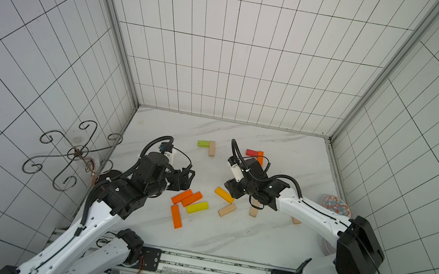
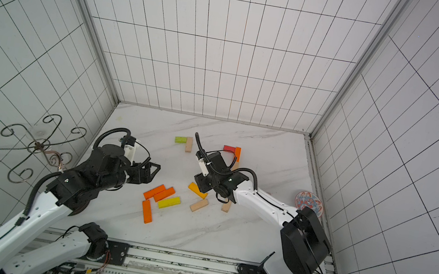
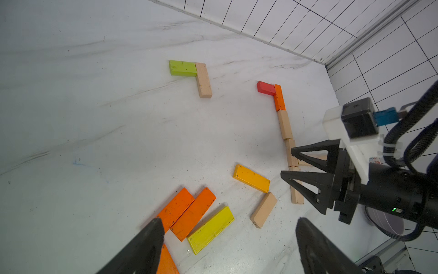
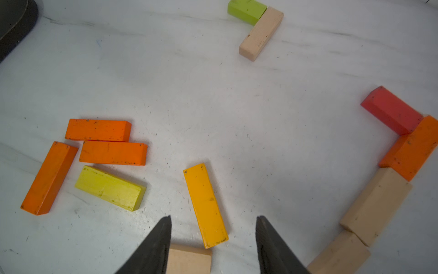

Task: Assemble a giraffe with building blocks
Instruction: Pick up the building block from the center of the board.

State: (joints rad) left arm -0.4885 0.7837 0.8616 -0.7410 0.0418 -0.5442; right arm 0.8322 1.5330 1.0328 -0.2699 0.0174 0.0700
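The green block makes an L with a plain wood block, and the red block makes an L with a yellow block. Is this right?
Not quite: the red block makes an L with an orange block, not yellow; the left wrist view shows it. The green block and plain wood block are as stated.

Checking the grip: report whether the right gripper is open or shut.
Open: the right gripper shows both fingers apart, the amber block lying untouched between them.
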